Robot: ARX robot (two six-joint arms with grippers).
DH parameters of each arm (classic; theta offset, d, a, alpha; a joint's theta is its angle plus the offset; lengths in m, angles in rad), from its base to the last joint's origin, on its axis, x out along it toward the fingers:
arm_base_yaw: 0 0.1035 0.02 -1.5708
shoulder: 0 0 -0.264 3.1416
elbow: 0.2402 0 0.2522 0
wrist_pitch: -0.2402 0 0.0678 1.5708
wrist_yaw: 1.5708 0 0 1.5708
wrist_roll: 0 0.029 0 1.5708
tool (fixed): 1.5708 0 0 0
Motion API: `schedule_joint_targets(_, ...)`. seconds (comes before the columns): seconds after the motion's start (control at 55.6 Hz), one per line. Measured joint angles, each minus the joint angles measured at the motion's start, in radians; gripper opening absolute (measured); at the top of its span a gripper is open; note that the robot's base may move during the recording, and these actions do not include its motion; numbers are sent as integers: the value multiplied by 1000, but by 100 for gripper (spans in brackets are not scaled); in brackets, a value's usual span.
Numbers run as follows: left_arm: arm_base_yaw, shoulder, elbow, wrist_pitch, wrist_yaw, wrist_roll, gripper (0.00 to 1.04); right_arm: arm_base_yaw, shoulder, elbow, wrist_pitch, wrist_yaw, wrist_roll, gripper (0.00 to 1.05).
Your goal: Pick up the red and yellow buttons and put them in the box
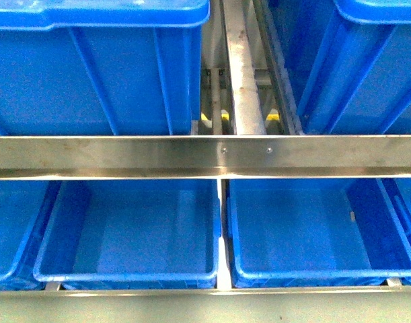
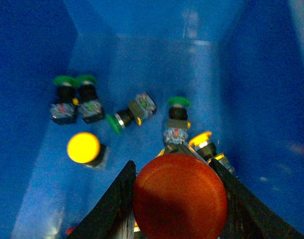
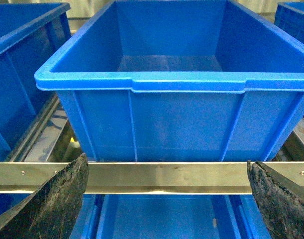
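Red button sits gripped between the left jaws.

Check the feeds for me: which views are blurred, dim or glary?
Left wrist view: dim and soft, the close red button blurred most. Front view: bright glare along the steel rail, slightly hazy. Right wrist view: evenly lit, blue bin sharp.

We see a factory or warehouse parts station: blue plastic bins at 12 and 6 o'clock of a steel rack rail, one bin holding loose industrial push-buttons.
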Motion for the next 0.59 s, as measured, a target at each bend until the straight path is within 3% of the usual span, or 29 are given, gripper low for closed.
schedule_joint_targets(0.216, 124, -381, -336, 67, 94, 12, 34, 0, 0, 0, 0, 0, 0, 97)
schedule_joint_targets(0.45, 319, -660, -595, 105, 367, -64, 34, 0, 0, 0, 0, 0, 0, 97)
schedule_joint_targets(0.593, 397, -732, -678, 109, 435, -94, 34, 0, 0, 0, 0, 0, 0, 97)
